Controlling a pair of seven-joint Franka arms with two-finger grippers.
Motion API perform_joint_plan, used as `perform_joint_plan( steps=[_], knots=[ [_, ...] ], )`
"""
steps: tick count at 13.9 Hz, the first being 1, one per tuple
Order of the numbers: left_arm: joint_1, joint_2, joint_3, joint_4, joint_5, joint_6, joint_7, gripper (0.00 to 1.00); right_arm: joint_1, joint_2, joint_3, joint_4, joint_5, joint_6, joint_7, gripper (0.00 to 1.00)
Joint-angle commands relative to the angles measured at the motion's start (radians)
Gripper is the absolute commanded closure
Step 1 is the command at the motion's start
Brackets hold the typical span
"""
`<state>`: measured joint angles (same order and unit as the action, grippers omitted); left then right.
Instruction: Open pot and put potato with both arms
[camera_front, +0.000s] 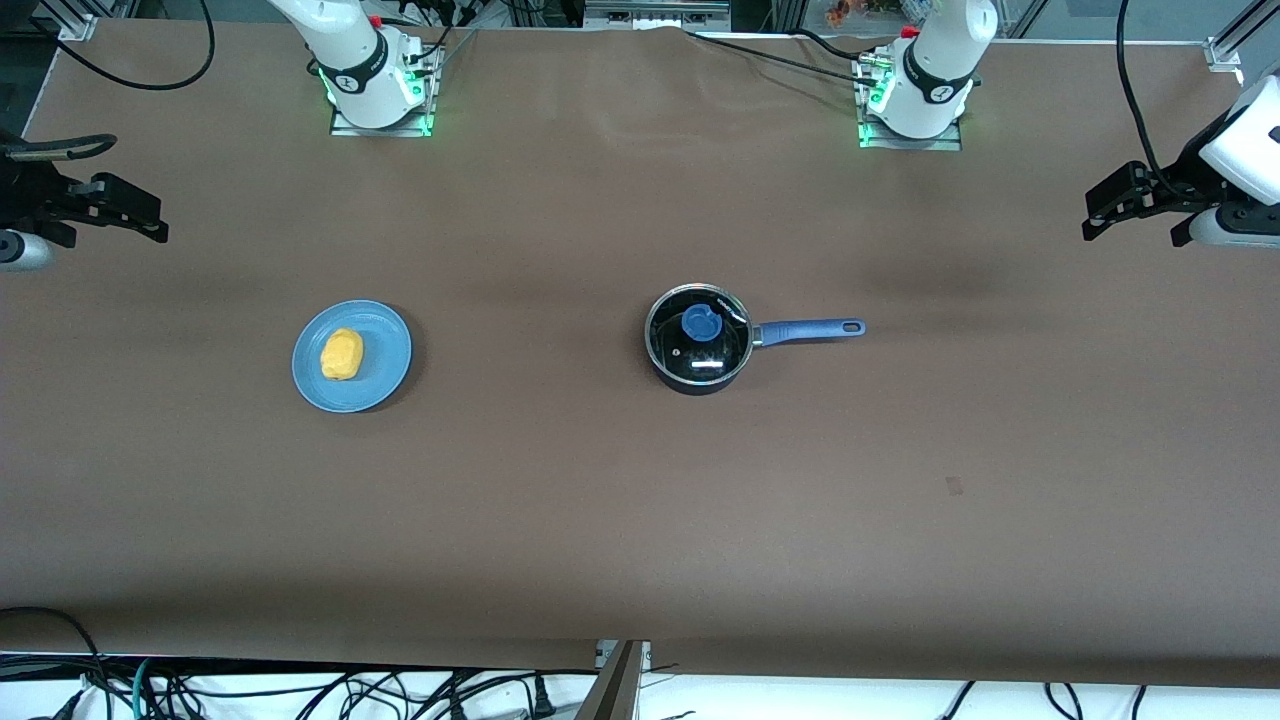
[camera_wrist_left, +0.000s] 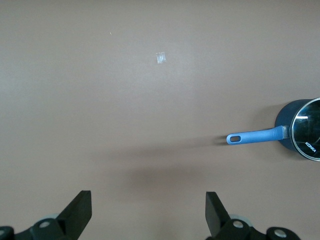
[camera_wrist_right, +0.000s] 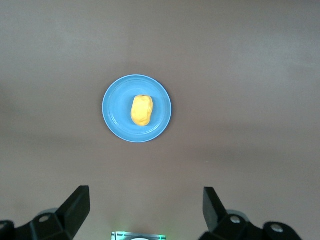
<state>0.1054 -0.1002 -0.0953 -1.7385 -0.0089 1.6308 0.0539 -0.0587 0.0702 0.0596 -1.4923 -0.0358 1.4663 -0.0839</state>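
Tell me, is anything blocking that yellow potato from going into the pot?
Yes: the glass lid still covers the pot. Bare table lies between pot and potato, which sits on the blue plate.

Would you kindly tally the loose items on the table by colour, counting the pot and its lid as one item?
Blue: 1, the plate
Yellow-orange: 1, the potato on that plate
Black with blue handle: 1, the pot, lid on
Total: 3
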Motion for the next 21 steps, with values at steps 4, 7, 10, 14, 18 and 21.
perform_joint_plan(
  steps=[4,7,10,14,18,21],
  knots=[
    [0.008,-0.001,-0.003,0.014,-0.010,0.004,0.001,0.00,-0.007,0.000,0.005,0.004,0.005,0.003,-0.004,0.00],
    [0.008,-0.001,-0.003,0.016,-0.010,0.003,0.003,0.00,-0.007,0.000,0.005,0.004,0.005,0.003,-0.002,0.00],
    [0.008,-0.001,-0.003,0.014,-0.010,0.001,0.003,0.00,-0.007,0.000,0.005,0.004,0.005,0.003,-0.005,0.00],
    [0.011,0.000,-0.001,0.016,-0.006,-0.023,0.009,0.00,-0.007,0.000,0.005,0.004,0.005,0.003,-0.005,0.00],
    [0.033,0.007,-0.001,0.016,-0.006,-0.025,0.018,0.00,-0.007,0.000,0.003,0.004,0.005,0.003,-0.005,0.00],
    [0.033,0.007,-0.003,0.019,-0.006,-0.025,0.012,0.00,-0.007,0.000,0.003,0.004,0.005,0.003,-0.004,0.00]
  ],
)
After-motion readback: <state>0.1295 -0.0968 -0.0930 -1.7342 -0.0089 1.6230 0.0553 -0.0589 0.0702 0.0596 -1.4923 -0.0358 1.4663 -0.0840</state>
